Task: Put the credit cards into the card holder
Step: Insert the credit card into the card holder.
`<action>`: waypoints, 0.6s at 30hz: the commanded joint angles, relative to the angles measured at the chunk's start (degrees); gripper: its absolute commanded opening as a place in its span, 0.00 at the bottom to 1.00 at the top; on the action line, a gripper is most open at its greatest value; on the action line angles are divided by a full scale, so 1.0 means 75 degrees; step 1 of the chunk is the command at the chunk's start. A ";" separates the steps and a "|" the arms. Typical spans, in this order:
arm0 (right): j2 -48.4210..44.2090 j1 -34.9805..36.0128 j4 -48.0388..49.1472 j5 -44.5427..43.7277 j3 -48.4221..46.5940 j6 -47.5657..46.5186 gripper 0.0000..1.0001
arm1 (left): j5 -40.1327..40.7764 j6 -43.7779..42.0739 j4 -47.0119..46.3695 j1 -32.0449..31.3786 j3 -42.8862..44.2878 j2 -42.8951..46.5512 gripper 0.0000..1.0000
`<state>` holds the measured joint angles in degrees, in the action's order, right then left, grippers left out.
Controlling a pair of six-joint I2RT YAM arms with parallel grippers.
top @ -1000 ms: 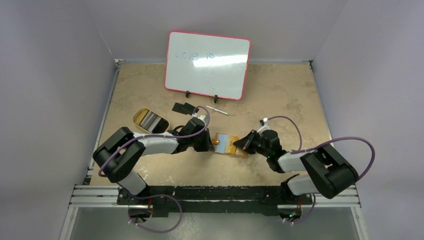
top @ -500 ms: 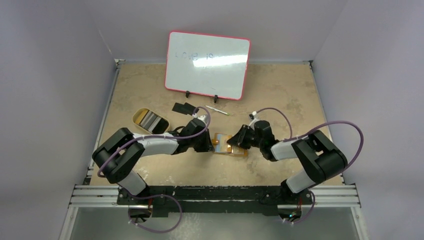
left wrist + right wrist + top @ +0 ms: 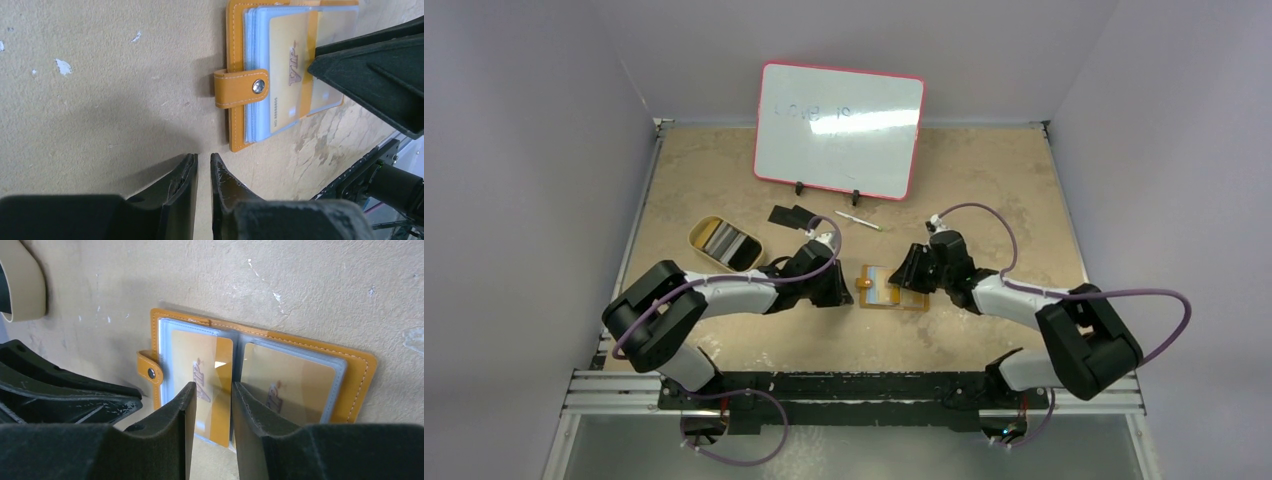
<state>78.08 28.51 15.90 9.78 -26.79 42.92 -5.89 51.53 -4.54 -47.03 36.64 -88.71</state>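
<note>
The orange-tan card holder [image 3: 886, 288] lies open on the table between both grippers, its snap tab [image 3: 240, 88] pointing left. An orange-yellow credit card [image 3: 212, 375] marked VIP lies at its left clear sleeve, its end sticking out past the sleeve. A second orange card [image 3: 286, 385] sits in the right sleeve. Two black credit cards [image 3: 790, 215] lie further back on the table. My right gripper [image 3: 212, 388] hovers open over the left card, holding nothing. My left gripper [image 3: 204, 158] stands just left of the holder, its jaws a narrow gap apart and empty.
An oval tan tin dish [image 3: 724, 243] with dark contents sits behind my left arm. A slim pen [image 3: 859, 221] lies in front of the upright whiteboard [image 3: 839, 130]. The table's front rail [image 3: 854, 390] runs below the arms.
My right gripper has opened, let go of the orange card and turned a little, almost in place. My left gripper has eased open slightly and stayed almost in place while the holder slid a little right.
</note>
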 commanded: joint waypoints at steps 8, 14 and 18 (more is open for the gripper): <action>0.0389 0.0055 0.0576 0.0275 -0.0101 -0.0066 0.33 | -0.0047 0.0287 -0.1024 -0.0035 -0.0042 -0.0079 0.15; 0.0132 0.0294 0.0952 0.0574 -0.0048 0.0320 0.29 | -0.0019 0.0291 -0.1218 -0.0035 0.0079 -0.0172 0.14; 0.0217 0.0429 0.1273 0.0694 0.0032 0.0609 0.27 | -0.0024 0.0299 -0.1244 -0.0035 0.0087 -0.0301 0.12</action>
<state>80.60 30.68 21.04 12.99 -26.74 44.93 -5.87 53.19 -10.59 -47.03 36.64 -90.08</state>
